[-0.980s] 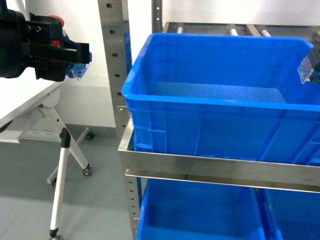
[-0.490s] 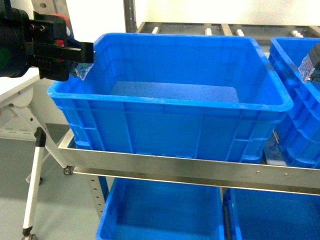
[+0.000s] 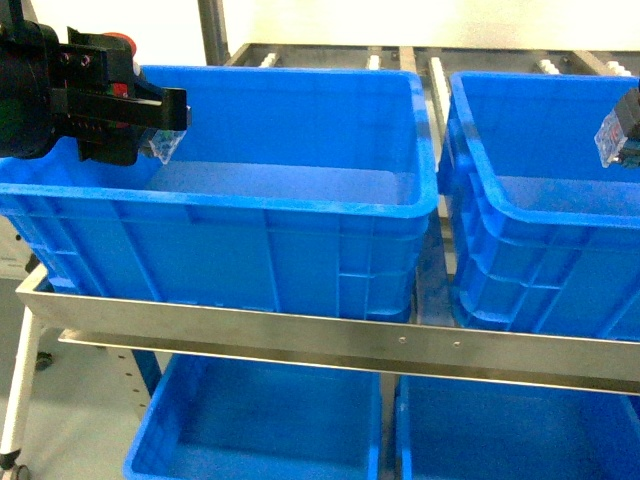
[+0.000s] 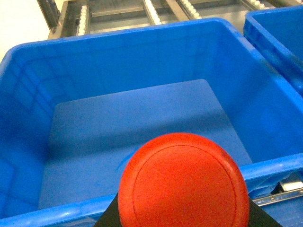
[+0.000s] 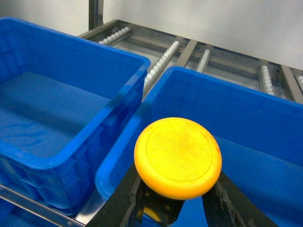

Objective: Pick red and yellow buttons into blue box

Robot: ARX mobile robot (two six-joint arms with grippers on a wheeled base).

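Observation:
Two deep blue boxes stand side by side on the shelf, one on the left [image 3: 250, 215] and one on the right [image 3: 540, 240]. My left gripper [image 3: 160, 125] hangs over the left box's near-left rim, shut on the red button [image 4: 183, 182], whose clear base [image 3: 162, 143] pokes out below. The left wrist view looks past the red cap into that box's bare floor [image 4: 132, 123]. At the head view's right edge, my right gripper [image 3: 622, 135] is shut on the yellow button [image 5: 178, 157], with the right box behind it [image 5: 123, 156].
A steel shelf rail [image 3: 300, 340] runs along the front of both boxes. More blue crates [image 3: 260, 420] sit on the level below. Roller tracks [image 5: 165, 56] lie behind the boxes. A white table leg [image 3: 14, 400] shows at the far left.
The shelf has slid left across the head view, and more of the right box has come into sight. Both grippers keep the same places in the view, still holding their buttons.

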